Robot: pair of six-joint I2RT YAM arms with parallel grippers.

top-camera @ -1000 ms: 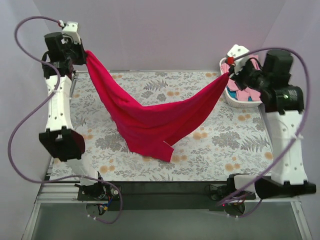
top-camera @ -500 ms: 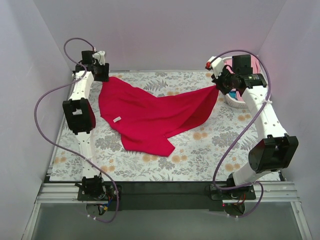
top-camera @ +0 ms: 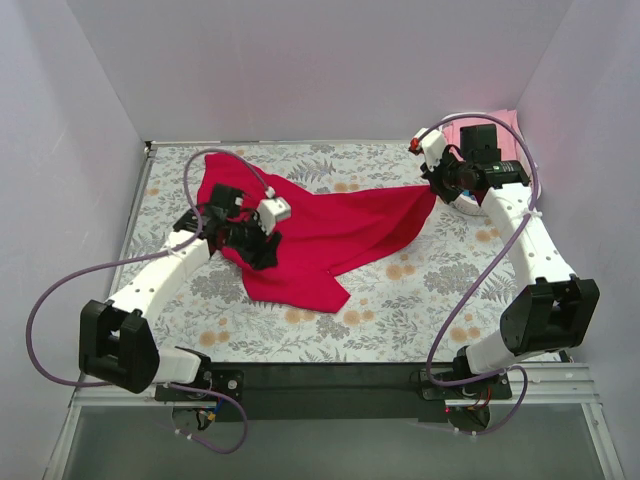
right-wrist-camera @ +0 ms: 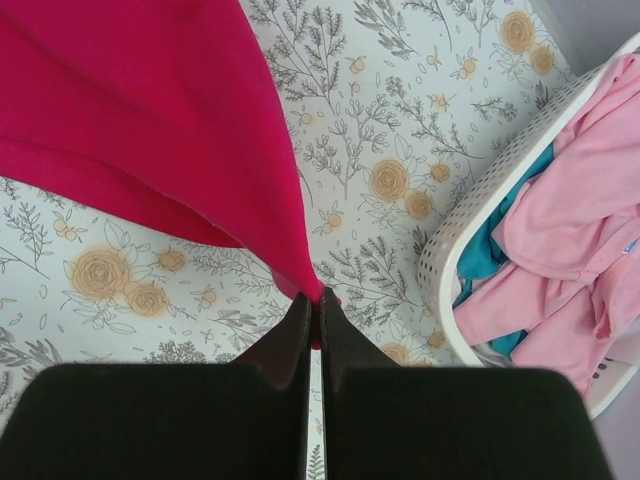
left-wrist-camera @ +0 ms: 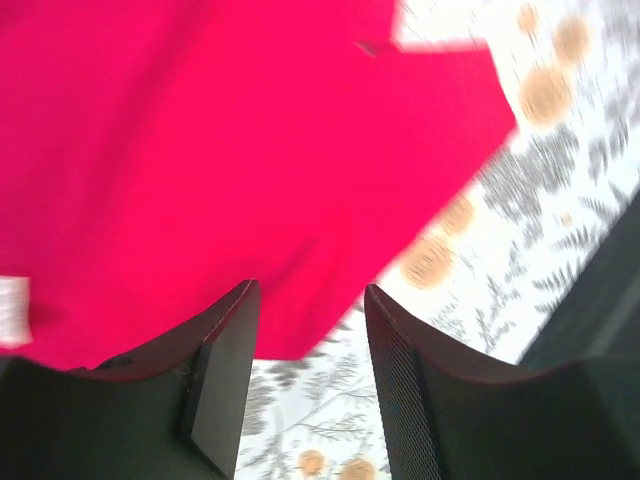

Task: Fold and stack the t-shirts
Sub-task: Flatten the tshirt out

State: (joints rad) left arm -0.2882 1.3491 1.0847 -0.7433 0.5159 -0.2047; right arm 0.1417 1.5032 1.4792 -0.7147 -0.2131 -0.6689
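The crimson red t-shirt [top-camera: 330, 225] lies crumpled across the middle of the floral table, stretched toward the right. My right gripper [top-camera: 433, 182] is shut on its far right corner, and the right wrist view shows the red cloth [right-wrist-camera: 150, 110] pinched between the shut fingertips [right-wrist-camera: 315, 297]. My left gripper [top-camera: 258, 248] hovers over the shirt's near left part. In the left wrist view it [left-wrist-camera: 310, 293] stands open with nothing between the fingers, and the red cloth [left-wrist-camera: 200, 150] lies just beyond them. Pale pink t-shirts [right-wrist-camera: 570, 240] lie in the basket.
A white perforated laundry basket [right-wrist-camera: 470, 240] stands at the table's back right, close behind my right gripper, with pink and teal cloth in it. Pale walls close in the table on three sides. Floral tablecloth [top-camera: 420, 300] shows in front of the shirt.
My left gripper has opened and let go of the shirt, then swung from the back left corner to over the shirt's near left. The shirt's left side has dropped flat. The right gripper keeps its hold.
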